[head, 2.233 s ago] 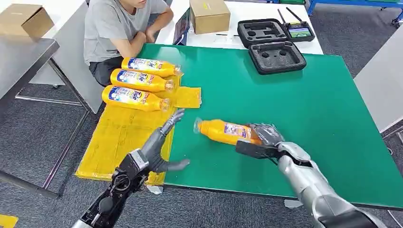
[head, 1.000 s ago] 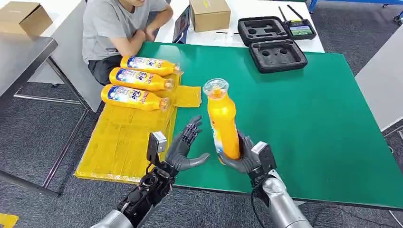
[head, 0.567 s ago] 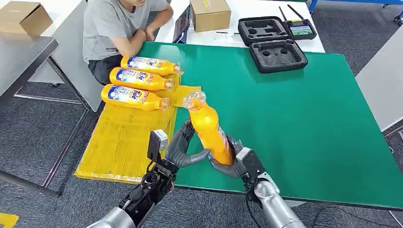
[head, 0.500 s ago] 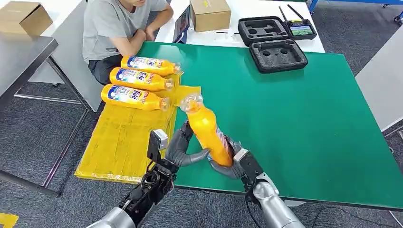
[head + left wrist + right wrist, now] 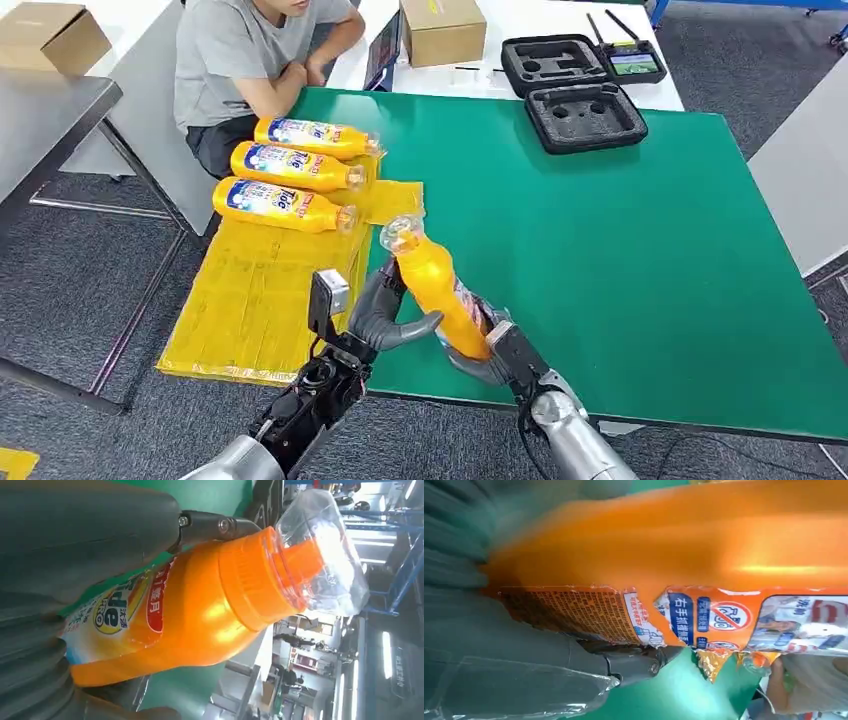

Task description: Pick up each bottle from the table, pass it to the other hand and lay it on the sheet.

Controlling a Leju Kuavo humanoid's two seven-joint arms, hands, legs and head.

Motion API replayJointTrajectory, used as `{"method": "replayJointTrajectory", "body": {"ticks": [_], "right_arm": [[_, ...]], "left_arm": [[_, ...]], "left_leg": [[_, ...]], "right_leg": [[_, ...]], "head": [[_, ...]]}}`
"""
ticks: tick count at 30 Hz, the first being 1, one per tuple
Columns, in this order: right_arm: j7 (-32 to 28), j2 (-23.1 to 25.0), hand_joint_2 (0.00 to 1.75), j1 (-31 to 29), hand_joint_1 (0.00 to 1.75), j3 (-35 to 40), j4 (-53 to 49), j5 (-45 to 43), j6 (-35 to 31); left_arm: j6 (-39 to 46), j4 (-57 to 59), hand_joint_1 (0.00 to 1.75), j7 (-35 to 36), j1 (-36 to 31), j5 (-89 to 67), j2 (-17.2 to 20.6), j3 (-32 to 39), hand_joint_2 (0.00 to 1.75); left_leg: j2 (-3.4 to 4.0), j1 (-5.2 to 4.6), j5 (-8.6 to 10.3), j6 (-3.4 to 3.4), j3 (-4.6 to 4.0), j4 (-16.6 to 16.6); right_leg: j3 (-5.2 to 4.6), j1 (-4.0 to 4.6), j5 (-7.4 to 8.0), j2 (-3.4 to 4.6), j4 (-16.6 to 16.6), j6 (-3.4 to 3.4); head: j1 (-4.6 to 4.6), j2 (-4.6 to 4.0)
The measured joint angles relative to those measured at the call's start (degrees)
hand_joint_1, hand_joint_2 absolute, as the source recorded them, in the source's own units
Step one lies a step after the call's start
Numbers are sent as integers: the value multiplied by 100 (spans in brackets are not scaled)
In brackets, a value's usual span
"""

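An orange detergent bottle [image 5: 435, 290] with a clear cap stands tilted over the near edge of the green table [image 5: 620, 230], cap leaning toward the yellow sheet [image 5: 260, 290]. My right hand [image 5: 490, 352] grips its lower end from the right. My left hand [image 5: 383, 312] is against its left side, thumb across the near side of the body and fingers spread upward behind it. In the left wrist view the bottle [image 5: 200, 605] lies above the thumb [image 5: 85, 530]. The right wrist view has its torn label [image 5: 674, 615] close up. Three more bottles [image 5: 295, 167] lie side by side on the sheet's far end.
A person in a grey shirt [image 5: 250, 60] sits at the table's far left corner, just behind the sheet. Two black foam cases [image 5: 582, 115] and a cardboard box [image 5: 440, 30] are at the far side. A grey table [image 5: 40, 120] stands to the left.
My right hand lifted the bottle off the table, stood it up and carried it left to my left hand. In the last half second the bottle sank slightly and tipped further toward the sheet.
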Motion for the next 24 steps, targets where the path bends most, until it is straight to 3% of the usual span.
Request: {"method": "replayJointTrajectory", "body": {"ticks": [24], "right_arm": [[2,173,175,-164,175,544,94,271,-453]], "left_arm": [[369,791,0,76,-271,-131,-42,-350,175]], "left_leg": [[-1,0,1,0,-2,0]], "right_leg": [[-1,0,0,0,1,0]], "head": [[2,-2]]}}
